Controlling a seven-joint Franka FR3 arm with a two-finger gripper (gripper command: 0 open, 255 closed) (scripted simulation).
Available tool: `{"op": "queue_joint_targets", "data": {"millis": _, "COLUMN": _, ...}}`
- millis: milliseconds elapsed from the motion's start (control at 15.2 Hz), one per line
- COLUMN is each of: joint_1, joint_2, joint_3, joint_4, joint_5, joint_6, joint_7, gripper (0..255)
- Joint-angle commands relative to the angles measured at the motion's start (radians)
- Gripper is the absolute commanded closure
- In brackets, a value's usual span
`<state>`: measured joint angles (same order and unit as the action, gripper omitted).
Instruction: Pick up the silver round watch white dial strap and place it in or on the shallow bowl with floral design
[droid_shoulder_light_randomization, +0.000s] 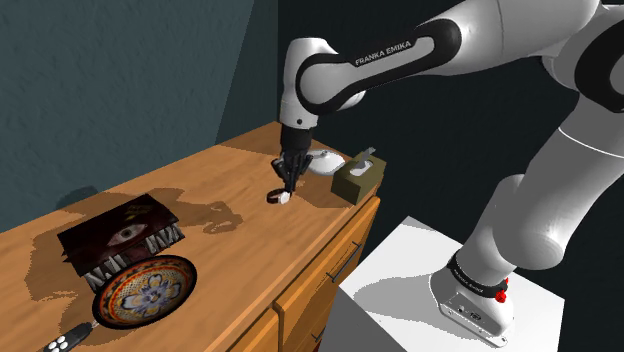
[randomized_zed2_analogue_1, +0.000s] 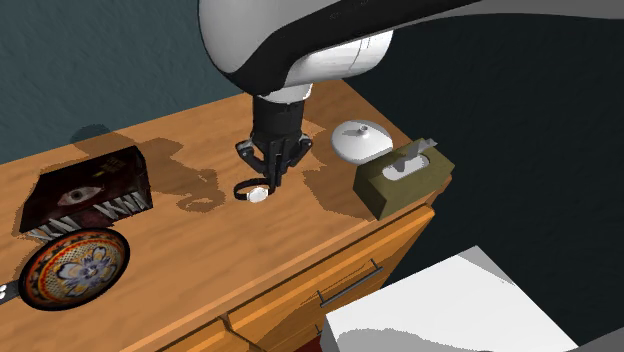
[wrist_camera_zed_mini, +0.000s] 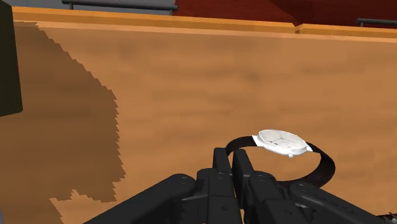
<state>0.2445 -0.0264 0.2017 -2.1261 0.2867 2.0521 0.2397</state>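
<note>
Gripper (randomized_zed2_analogue_1: 270, 178) clasps watch (randomized_zed2_analogue_1: 256, 193); tissue box (randomized_zed2_analogue_1: 400, 180), white dish (randomized_zed2_analogue_1: 360, 140) near.

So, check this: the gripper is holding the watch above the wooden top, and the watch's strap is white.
Wrong on the strap: it is black, and only the dial is white, as the wrist view shows. The gripper is indeed holding the watch above the wooden top.
</note>
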Motion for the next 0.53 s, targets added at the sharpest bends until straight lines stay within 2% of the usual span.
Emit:
{"op": "queue_joint_targets", "data": {"millis": 0, "joint_1": -0.001, "joint_2": -0.011, "joint_3": -0.002, "joint_4": 0.017, "joint_5": -0.002, "joint_6": -0.028, "joint_7": 0.005, "gripper": 255}}
{"op": "queue_joint_targets", "data": {"millis": 462, "joint_1": 0.007, "joint_2": -0.016, "joint_3": 0.008, "joint_4": 0.084, "joint_5": -0.008, "joint_6": -0.093, "joint_7": 0.043, "gripper": 255}}
